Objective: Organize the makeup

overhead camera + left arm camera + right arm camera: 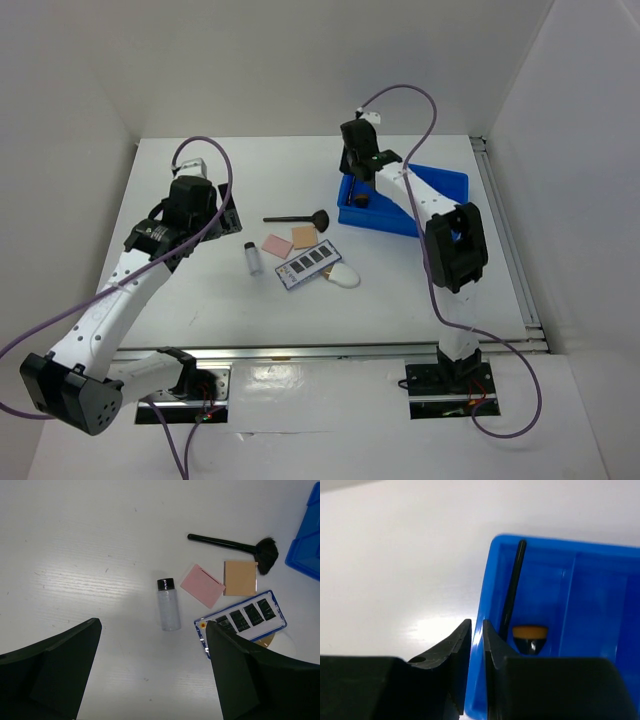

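Here the palette lies on the table in front of the arms, with the rest of the makeup around it. The pink pad and tan pad sit just behind it, and the brush lies a little farther back. The vial lies on its side to the palette's left, and the white sponge is against its right corner. Behind and to the right of the palette is the blue tray; a second brush lies in its left end. The left gripper hangs above the vial with its fingers spread wide and empty. The right gripper is over the tray's left wall – fingers pinched almost together, with only a slit between them and nothing held.
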`<action>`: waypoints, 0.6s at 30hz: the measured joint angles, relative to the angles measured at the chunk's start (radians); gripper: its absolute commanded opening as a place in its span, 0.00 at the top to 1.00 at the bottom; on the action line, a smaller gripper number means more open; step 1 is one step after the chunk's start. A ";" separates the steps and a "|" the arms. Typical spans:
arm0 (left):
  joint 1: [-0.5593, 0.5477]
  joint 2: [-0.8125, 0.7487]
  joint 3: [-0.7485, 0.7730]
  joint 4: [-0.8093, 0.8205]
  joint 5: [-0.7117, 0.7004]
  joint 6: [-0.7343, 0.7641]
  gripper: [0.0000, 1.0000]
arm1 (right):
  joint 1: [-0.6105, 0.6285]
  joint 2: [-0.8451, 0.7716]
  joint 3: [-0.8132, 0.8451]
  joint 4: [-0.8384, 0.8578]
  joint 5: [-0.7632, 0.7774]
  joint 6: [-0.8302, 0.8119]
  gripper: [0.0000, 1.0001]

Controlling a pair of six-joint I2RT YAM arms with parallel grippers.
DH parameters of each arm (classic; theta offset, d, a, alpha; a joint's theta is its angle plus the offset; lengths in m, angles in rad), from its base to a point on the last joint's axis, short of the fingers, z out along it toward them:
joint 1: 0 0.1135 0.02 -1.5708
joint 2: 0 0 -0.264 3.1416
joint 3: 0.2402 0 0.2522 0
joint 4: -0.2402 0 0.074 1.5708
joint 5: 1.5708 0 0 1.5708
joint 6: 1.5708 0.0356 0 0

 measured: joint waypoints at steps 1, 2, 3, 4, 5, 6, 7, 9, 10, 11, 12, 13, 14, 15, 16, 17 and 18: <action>0.000 0.001 0.000 0.000 0.000 0.001 0.00 | -0.015 0.010 0.020 0.000 -0.015 0.008 0.78; 0.000 0.001 0.000 0.000 0.000 0.002 0.00 | -0.032 0.022 0.040 0.000 -0.034 0.018 0.78; 0.000 0.001 0.000 -0.001 -0.001 0.002 0.00 | -0.052 0.031 0.055 0.000 -0.053 0.024 0.78; 0.000 0.001 0.000 -0.002 -0.003 0.003 0.00 | -0.066 0.038 0.062 0.001 -0.068 0.027 0.74; 0.000 0.001 0.000 -0.003 -0.005 0.003 0.00 | -0.077 0.042 0.064 0.001 -0.076 0.027 0.71; 0.000 0.001 0.000 -0.005 -0.007 0.003 0.00 | -0.088 0.045 0.064 0.001 -0.083 0.024 0.69; 0.000 0.001 0.000 -0.007 -0.008 0.003 0.00 | -0.091 0.047 0.064 0.005 -0.095 0.012 0.66; 0.000 0.001 0.000 -0.007 -0.009 0.003 0.00 | -0.072 0.049 0.064 0.016 -0.120 -0.040 0.54; 0.000 0.001 0.000 -0.008 -0.010 0.003 0.00 | -0.052 0.050 0.064 0.023 -0.134 -0.073 0.49; 0.000 0.001 0.000 -0.008 -0.010 0.003 0.00 | -0.024 0.052 0.069 0.027 -0.151 -0.125 0.39; 0.000 0.001 0.000 -0.009 -0.011 0.003 0.00 | 0.007 0.059 0.077 0.031 -0.169 -0.169 0.35; 0.000 0.001 0.000 -0.012 -0.012 0.003 0.00 | 0.043 0.069 0.093 0.032 -0.186 -0.222 0.32; 0.000 0.000 0.000 -0.014 -0.014 0.003 0.00 | 0.075 0.085 0.113 0.029 -0.204 -0.300 0.27; 0.000 0.000 0.000 -0.016 -0.017 0.003 0.00 | 0.111 0.105 0.134 0.029 -0.215 -0.338 0.25; 0.000 0.000 0.000 -0.017 -0.020 0.003 0.00 | 0.141 0.127 0.159 0.021 -0.226 -0.394 0.24; 0.000 -0.003 0.000 -0.018 -0.023 0.003 0.00 | 0.172 0.155 0.187 0.009 -0.244 -0.443 0.23; 0.000 -0.005 0.000 -0.018 -0.025 0.003 0.00 | 0.195 0.182 0.209 -0.001 -0.258 -0.479 0.23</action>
